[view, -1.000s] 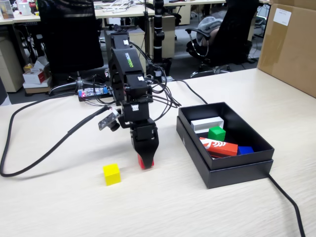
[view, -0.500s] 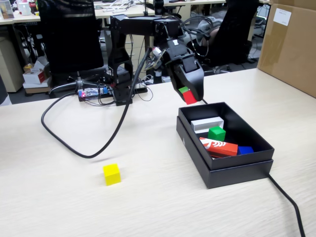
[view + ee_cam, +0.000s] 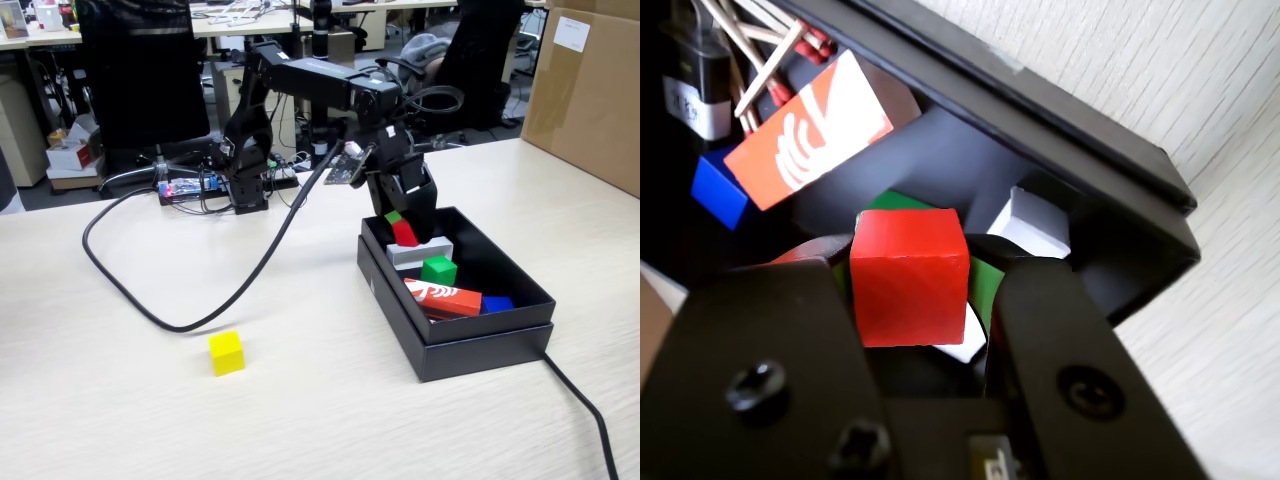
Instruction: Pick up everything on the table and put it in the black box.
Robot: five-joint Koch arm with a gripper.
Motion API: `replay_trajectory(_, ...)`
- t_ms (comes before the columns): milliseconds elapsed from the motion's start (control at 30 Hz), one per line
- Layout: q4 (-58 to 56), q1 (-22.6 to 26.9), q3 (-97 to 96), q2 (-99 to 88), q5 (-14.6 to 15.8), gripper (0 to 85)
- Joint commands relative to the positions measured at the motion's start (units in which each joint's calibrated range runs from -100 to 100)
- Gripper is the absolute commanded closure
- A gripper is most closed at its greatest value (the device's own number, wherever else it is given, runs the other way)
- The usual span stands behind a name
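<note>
The black claw gripper (image 3: 925,300) clamps the small red plain cube (image 3: 908,275) between its two jaws, directly above the far-left corner of the shallow matte black cardboard box (image 3: 470,345) in the fixed view. The small green cube (image 3: 438,270) lies inside the box; the small yellow cube (image 3: 226,353) rests on the light beige wood-grain tabletop (image 3: 120,400), well apart from the gripper.

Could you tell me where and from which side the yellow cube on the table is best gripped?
Probably from straight above, jaws closing on two opposite vertical faces of the yellow cube. It sits flat and alone on the table, so every side is free.
</note>
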Motion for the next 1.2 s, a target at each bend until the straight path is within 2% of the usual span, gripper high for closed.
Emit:
replay_trajectory(0,0.6,0.0,3.6,-1.0,0.0,74.9)
replay_trajectory(100,0.6,0.2,2.6,-0.4,-0.1,63.6)
replay_trajectory(167,0.6,0.2,2.1,-0.3,-0.1,60.1)
replay_trajectory(433,0.6,0.2,1.9,-2.2,-0.1,57.6)
replay_trajectory(600,0.5,-0.6,0.0,-13.0,-0.1,57.5)
replay_trajectory(733,0.6,-3.2,-1.3,-22.0,-0.1,57.5)
replay_trajectory(833,0.5,-6.1,-3.8,-26.3,-0.6,48.8)
replay_trajectory(1000,0.6,-11.5,-7.2,-27.9,-3.2,46.0)
replay_trajectory(1167,1.8,-16.2,-7.9,-20.6,-5.9,42.7)
